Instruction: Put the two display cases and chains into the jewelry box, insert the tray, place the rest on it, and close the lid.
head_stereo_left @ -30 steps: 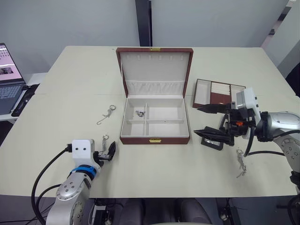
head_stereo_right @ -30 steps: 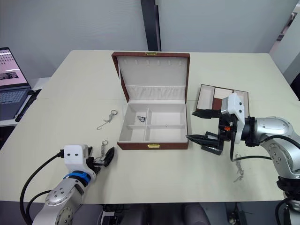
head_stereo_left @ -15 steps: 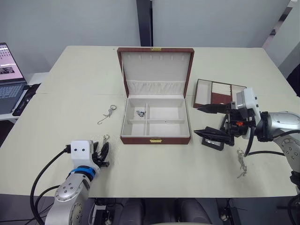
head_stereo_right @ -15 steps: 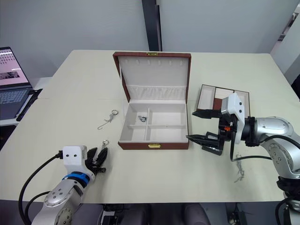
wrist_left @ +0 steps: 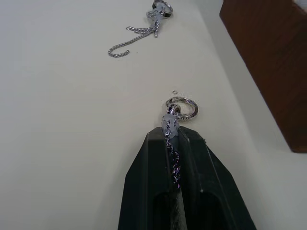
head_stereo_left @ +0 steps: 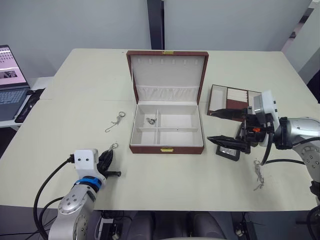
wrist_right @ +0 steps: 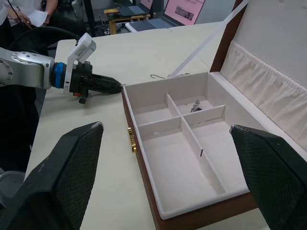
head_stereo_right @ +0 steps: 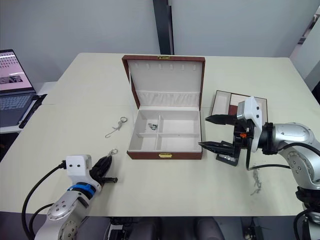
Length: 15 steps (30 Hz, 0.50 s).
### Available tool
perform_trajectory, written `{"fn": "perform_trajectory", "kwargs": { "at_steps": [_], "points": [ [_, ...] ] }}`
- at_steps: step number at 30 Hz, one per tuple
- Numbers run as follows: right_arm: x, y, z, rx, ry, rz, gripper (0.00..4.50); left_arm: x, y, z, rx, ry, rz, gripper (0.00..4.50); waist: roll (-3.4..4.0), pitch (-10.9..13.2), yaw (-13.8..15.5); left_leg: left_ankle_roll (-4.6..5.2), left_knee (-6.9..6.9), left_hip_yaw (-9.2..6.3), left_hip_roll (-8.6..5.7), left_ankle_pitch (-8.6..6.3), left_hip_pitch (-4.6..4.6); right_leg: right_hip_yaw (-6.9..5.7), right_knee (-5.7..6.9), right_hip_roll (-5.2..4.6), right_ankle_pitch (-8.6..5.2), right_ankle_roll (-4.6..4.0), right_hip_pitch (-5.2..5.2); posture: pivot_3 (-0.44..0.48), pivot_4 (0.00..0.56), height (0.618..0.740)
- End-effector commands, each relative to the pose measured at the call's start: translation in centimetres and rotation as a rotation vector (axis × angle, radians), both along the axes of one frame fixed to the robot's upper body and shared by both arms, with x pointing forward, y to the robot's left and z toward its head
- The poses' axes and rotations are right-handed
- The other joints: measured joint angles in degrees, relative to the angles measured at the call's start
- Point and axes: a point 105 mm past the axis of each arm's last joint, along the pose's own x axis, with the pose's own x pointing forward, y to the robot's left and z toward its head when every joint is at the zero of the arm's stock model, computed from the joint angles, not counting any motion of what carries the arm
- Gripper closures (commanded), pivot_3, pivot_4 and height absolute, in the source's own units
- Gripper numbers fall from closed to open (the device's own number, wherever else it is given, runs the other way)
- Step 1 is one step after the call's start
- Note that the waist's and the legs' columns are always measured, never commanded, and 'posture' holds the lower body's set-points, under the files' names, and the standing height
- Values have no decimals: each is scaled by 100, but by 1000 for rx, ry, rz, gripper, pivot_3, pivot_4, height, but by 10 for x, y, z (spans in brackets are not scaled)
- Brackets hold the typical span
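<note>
The brown jewelry box (head_stereo_left: pixel 166 149) stands open mid-table, lid (head_stereo_left: pixel 167 72) upright, with a small silver piece (head_stereo_left: pixel 149 120) in its back-left compartment. My left gripper (head_stereo_left: pixel 110 159) rests on the table at the front left, shut on a silver chain (wrist_left: pixel 180 108) whose ring pokes out past the fingertips. A second chain (head_stereo_left: pixel 114 122) lies left of the box. My right gripper (head_stereo_left: pixel 224 127) is open right of the box, its lower finger over a black display case (head_stereo_left: pixel 228 152). A third chain (head_stereo_left: pixel 258 175) lies near the right front. The brown tray (head_stereo_left: pixel 235 97) sits behind that gripper.
A laptop (head_stereo_left: pixel 7 85) sits on a side table at the far left. The table edge runs close in front of both arms. In the right wrist view the left gripper (wrist_right: pixel 111 86) lies just beyond the box's front wall (wrist_right: pixel 138 158).
My left gripper has closed onto the chain at the front left and now grips it. The right arm has stayed in place, still open.
</note>
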Motion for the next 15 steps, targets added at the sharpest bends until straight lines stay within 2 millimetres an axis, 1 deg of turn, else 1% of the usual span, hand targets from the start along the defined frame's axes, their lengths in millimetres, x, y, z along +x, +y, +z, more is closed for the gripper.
{"fn": "perform_trajectory", "kwargs": {
  "at_steps": [1, 2, 5, 7, 12, 15],
  "points": [
    [-4, -1, 18, 24, -63, 6, 0, 2, -5, 23, -10, -78, -53, 4485, 0, 0, 0, 0, 0, 0, 0, 0, 0, 0, 0, 0, 0, 0, 0, 0, 150, 740],
    [-4, -2, 18, 25, -63, 4, 0, 3, -7, 28, -14, -91, -73, 4485, 0, 0, 0, 0, 0, 0, 1, 0, 0, 1, 0, 0, 0, 0, 0, 0, 150, 740],
    [-3, -4, 18, 30, -64, -11, 0, 4, -19, 54, -22, -156, -184, 4485, 0, 0, -1, 0, 0, -2, 3, 0, 0, 1, 1, 1, 0, 0, 0, 0, 150, 740],
    [-2, -5, 16, 32, -64, -19, 0, 4, -23, 68, -20, -177, -248, 4485, 0, 0, -2, 0, 0, -3, 3, 0, 0, 1, 0, 1, 0, 0, 0, 0, 150, 740],
    [-1, -7, 14, 44, -68, -47, 0, 5, -30, 87, 13, -167, -406, 4485, 0, 0, -4, 0, -1, -2, 3, 0, 1, 0, 1, 2, 0, 0, 0, 0, 150, 740],
    [-1, -10, 13, 51, -73, -71, 0, 7, -32, 93, 42, -156, -489, 4485, 0, 0, -4, -1, -1, -2, 3, 0, 1, 0, 1, 2, 0, 0, -1, 0, 150, 740]
  ]
}}
